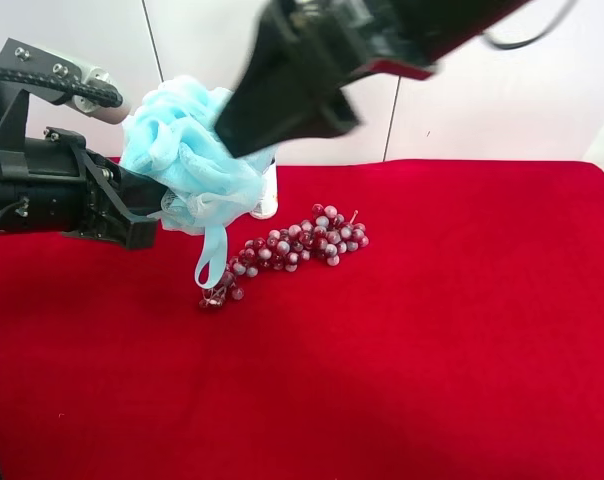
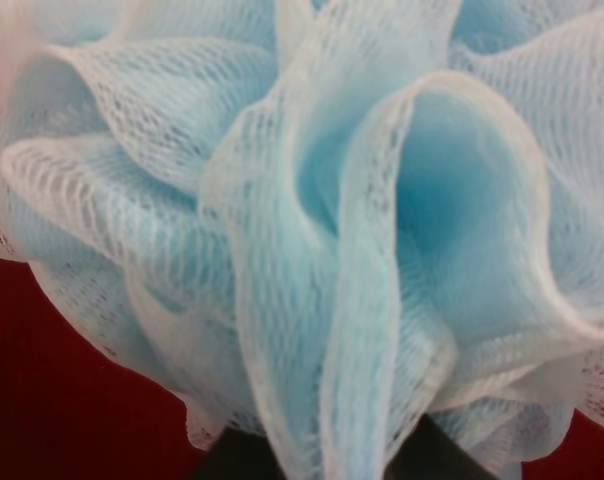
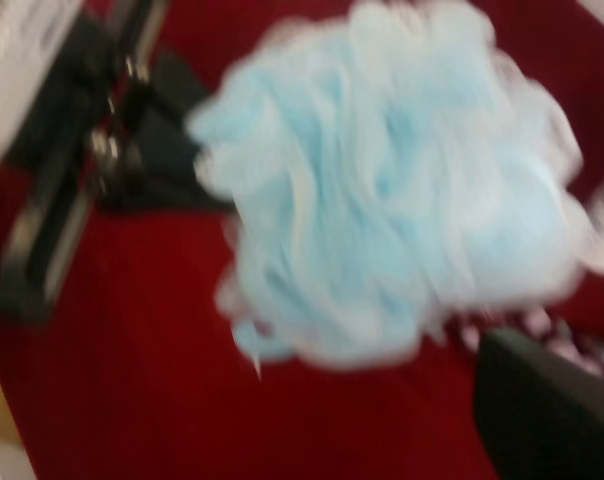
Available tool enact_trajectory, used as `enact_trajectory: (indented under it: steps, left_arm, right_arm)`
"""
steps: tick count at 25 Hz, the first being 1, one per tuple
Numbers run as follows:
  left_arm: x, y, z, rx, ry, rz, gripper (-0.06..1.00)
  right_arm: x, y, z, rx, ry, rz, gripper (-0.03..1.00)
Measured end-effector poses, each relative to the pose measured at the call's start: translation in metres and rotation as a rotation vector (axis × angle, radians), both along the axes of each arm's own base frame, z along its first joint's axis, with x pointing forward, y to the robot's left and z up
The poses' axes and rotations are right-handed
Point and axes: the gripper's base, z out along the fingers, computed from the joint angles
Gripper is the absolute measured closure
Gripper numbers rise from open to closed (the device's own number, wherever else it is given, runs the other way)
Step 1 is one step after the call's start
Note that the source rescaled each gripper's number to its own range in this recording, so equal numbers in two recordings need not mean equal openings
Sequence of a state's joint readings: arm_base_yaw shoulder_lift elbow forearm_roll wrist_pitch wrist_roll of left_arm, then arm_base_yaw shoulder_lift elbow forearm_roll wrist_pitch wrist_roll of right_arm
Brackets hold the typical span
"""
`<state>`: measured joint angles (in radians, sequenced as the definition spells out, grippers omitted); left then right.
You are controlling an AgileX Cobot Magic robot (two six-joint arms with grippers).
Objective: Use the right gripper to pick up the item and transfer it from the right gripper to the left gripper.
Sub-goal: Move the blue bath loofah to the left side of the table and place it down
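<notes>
Two grippers flank the pouf (image 1: 187,140): left gripper (image 1: 142,212) clamped on its left side, right gripper (image 1: 250,135) spread apart. Light, squashy mesh, I judge; pinch deep into folds.

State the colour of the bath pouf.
The bath pouf is light blue with whitish edges, clearest in the left wrist view.

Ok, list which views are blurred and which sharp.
Exterior high: sharp on the red cloth and red grape bunch, but the upper black arm is motion-smeared. Right wrist: everything smeared, including the fluffy light-blue mesh bath pouf. Left wrist: crisp netting fills the picture.
</notes>
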<state>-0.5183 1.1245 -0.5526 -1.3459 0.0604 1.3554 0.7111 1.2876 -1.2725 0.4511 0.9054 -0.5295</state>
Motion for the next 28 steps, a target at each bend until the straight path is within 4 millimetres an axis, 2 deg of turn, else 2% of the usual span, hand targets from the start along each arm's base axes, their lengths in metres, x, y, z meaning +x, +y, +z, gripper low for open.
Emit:
enact_trajectory:
  steps: [8,12,15,18,22,28]
  left_arm:
    - [0.0,0.0,0.0,0.0,0.0,0.0,0.94]
    - [0.0,0.0,0.0,0.0,0.0,0.0,0.94]
    - [0.0,0.0,0.0,0.0,0.0,0.0,0.94]
    - [0.0,0.0,0.0,0.0,0.0,0.0,0.94]
    - [0.0,0.0,0.0,0.0,0.0,0.0,0.94]
    - [0.0,0.0,0.0,0.0,0.0,0.001,0.94]
  right_arm:
    - [-0.052,-0.06,0.03,-0.123,0.015,-0.107,-0.03]
    - [-0.079,-0.092,0.046,-0.082,-0.04,-0.203,-0.03]
    - [-0.104,-0.118,0.044,-0.036,-0.069,-0.263,-0.03]
    - [-0.126,-0.14,0.024,-0.025,-0.069,-0.31,-0.03]
    - [-0.155,-0.169,-0.017,-0.012,-0.062,-0.36,-0.03]
    - [-0.182,-0.192,-0.082,0.031,-0.04,-0.402,-0.03]
